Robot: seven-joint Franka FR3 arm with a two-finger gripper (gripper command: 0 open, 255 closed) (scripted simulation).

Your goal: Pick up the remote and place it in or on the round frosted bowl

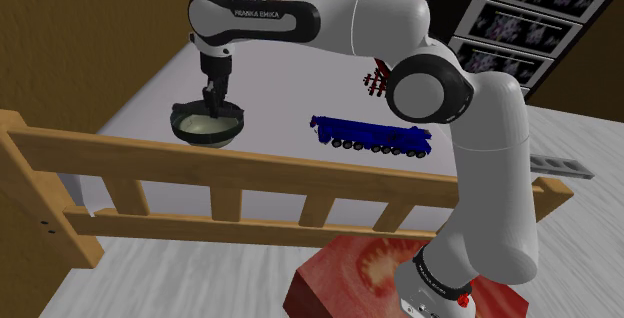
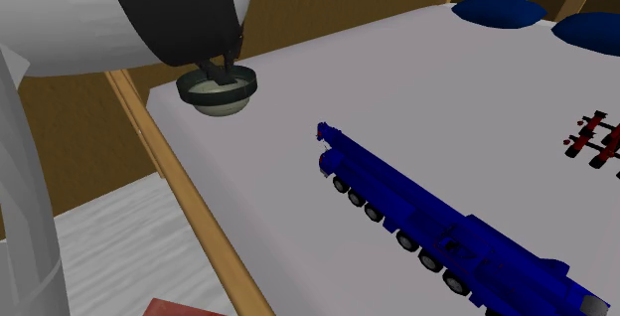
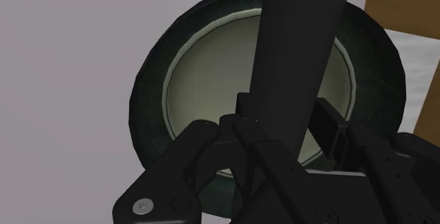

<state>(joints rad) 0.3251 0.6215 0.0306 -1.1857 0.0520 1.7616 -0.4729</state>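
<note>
End effector (image 1: 215,98) clasps remote (image 3: 300,53) (black) over dark-rimmed bowl (image 3: 151,96).

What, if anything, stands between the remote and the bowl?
Nothing visible. The gripper clasps the black remote right above the bowl's open mouth; the blue toy crane lies well aside.

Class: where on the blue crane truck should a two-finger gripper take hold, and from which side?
At mid-length, fingers across its narrow width, coming down from above: the truck lies long and low on the bed, wheels down, both sides free.
</note>
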